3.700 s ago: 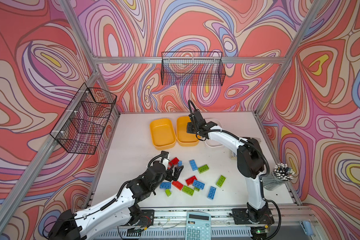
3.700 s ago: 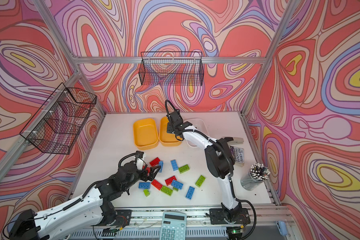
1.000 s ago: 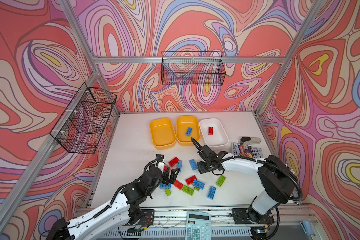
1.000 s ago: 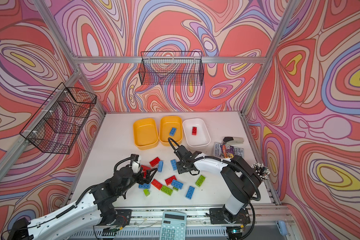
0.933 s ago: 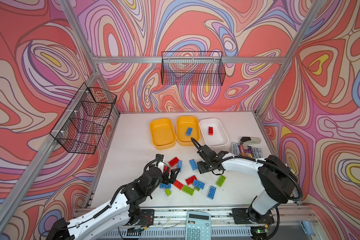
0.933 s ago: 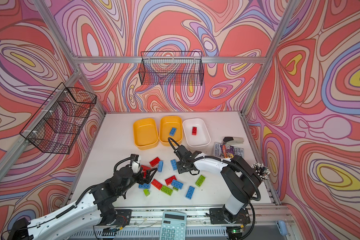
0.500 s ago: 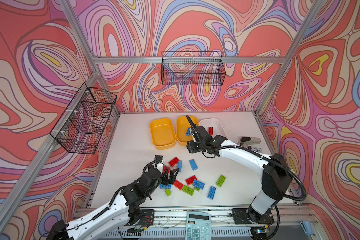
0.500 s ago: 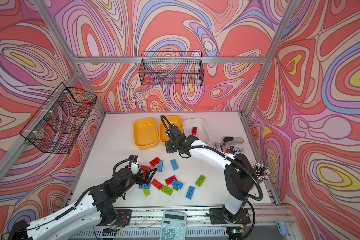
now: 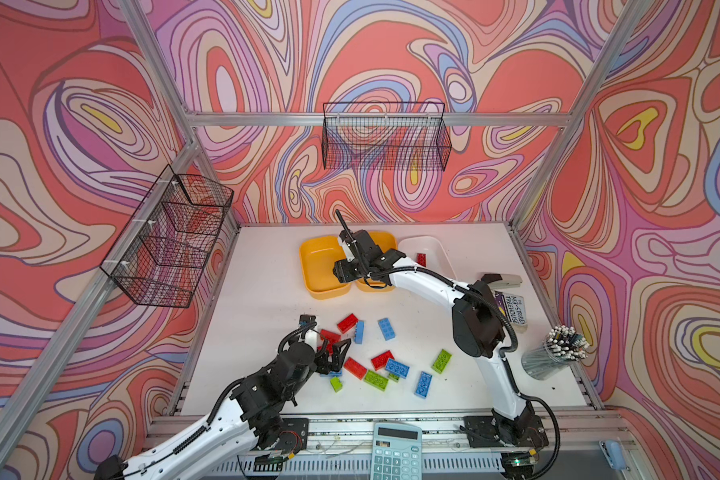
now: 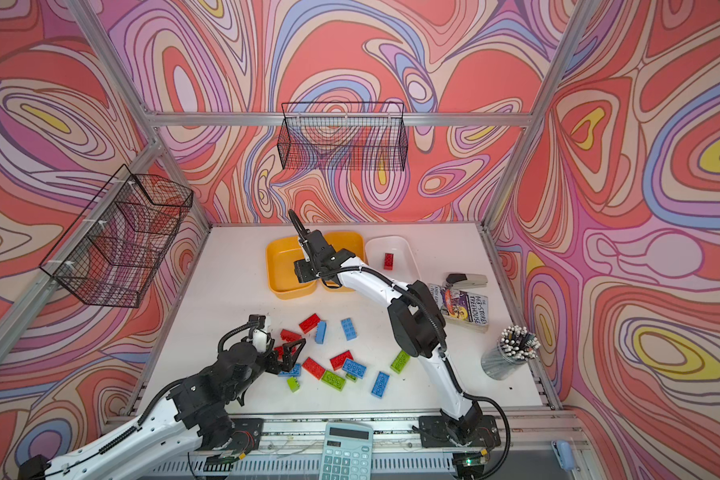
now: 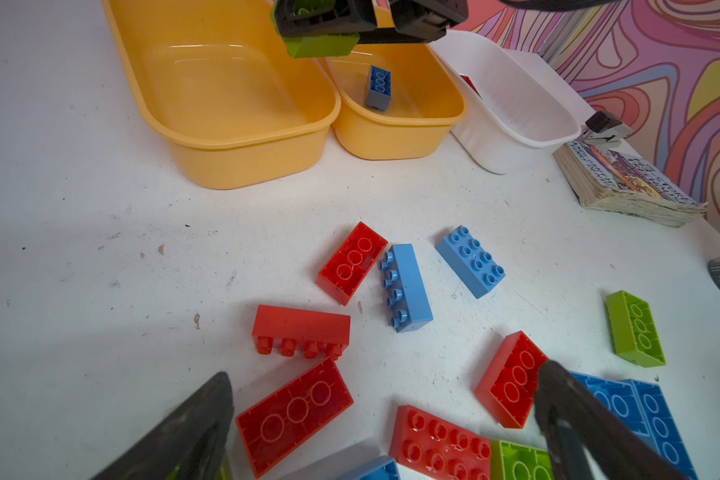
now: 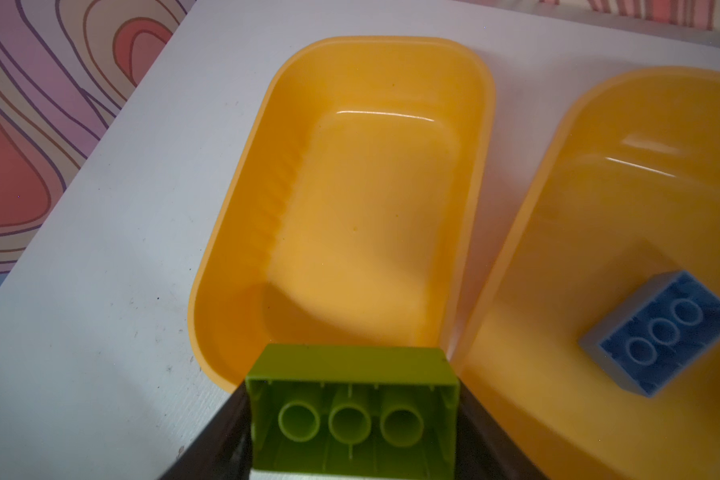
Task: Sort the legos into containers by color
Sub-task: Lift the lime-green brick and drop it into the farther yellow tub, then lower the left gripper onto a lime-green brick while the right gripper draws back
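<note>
1. My left gripper (image 9: 336, 356) has its fingers spread to full width, low over the left edge of the loose legos (image 9: 382, 359). In the left wrist view, red bricks (image 11: 296, 411) lie on the table (image 9: 258, 316) between my two fingertips (image 11: 200, 415).

2. The loose legos are red, blue and lime green. They lie scattered on the near half of the table, well apart from the three containers at the far side.

3. The left yellow tub (image 9: 316, 266) stands at the left end of the row. My right gripper (image 9: 342, 275) hangs above its near end, close to the rim next to the middle tub. The jaws pinch a lime green brick (image 12: 352, 374) by its two short ends, with the hollow underside facing the wrist camera.

4. The middle yellow tub (image 12: 624, 187) stands just beside the left one. One blue brick (image 12: 661, 336) lies in it, underside up.

5. The white tub (image 10: 406, 253) is the rightmost. One red brick (image 10: 388, 261) lies in it.
</note>
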Robot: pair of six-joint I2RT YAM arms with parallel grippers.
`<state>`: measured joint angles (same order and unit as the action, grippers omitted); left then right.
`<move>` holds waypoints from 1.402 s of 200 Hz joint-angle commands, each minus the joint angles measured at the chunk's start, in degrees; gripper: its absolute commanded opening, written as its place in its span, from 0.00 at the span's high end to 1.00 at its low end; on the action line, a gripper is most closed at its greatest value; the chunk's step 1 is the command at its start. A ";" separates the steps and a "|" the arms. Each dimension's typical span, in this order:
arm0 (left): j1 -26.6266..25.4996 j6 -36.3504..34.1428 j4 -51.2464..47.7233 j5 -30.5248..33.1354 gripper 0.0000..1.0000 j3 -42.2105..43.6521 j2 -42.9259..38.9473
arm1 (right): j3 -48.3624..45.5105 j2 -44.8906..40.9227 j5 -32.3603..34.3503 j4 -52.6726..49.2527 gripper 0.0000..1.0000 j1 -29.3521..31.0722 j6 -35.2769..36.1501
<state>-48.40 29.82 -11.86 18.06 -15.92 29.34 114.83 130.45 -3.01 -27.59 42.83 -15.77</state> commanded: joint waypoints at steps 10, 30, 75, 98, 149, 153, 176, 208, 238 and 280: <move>-0.14 1.02 -7.07 3.44 0.00 -1.21 -1.35 | 8.31 6.75 -2.83 0.69 0.39 0.26 1.44; -0.12 2.20 -10.45 4.92 0.00 -2.73 -1.22 | 12.22 9.76 -4.05 0.11 0.29 0.25 1.47; -0.14 8.67 -16.45 9.49 0.00 -4.82 -0.75 | 11.69 7.34 -5.12 1.21 0.12 0.24 1.80; -0.18 13.58 -20.72 13.57 0.01 -5.70 -1.58 | 4.00 0.37 -4.09 3.83 0.12 0.24 1.84; -0.03 23.30 -30.16 17.91 0.00 -6.35 -0.93 | -18.98 -19.75 -1.57 8.70 0.08 0.24 0.16; 0.05 23.65 -30.54 17.91 0.00 -6.55 -0.40 | -20.79 -21.41 -1.35 9.05 0.08 0.24 0.01; 0.28 25.09 -31.64 17.44 0.01 -7.82 4.35 | -29.40 -28.94 0.44 9.70 0.07 0.29 -0.74; 2.17 25.13 -31.20 15.15 0.01 -10.12 13.37 | -38.34 -36.94 1.79 9.93 0.07 0.24 -1.67; 7.01 22.12 -27.34 9.08 0.06 -11.09 19.46 | -43.35 -41.04 2.23 10.03 0.07 0.23 -2.50; 10.81 20.17 -24.10 5.71 0.14 -10.93 21.97 | -47.03 -44.83 3.58 9.36 0.07 0.30 -2.51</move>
<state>-38.87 51.05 -37.80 26.22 -25.74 50.59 69.01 89.01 -1.19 -18.02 42.83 -17.93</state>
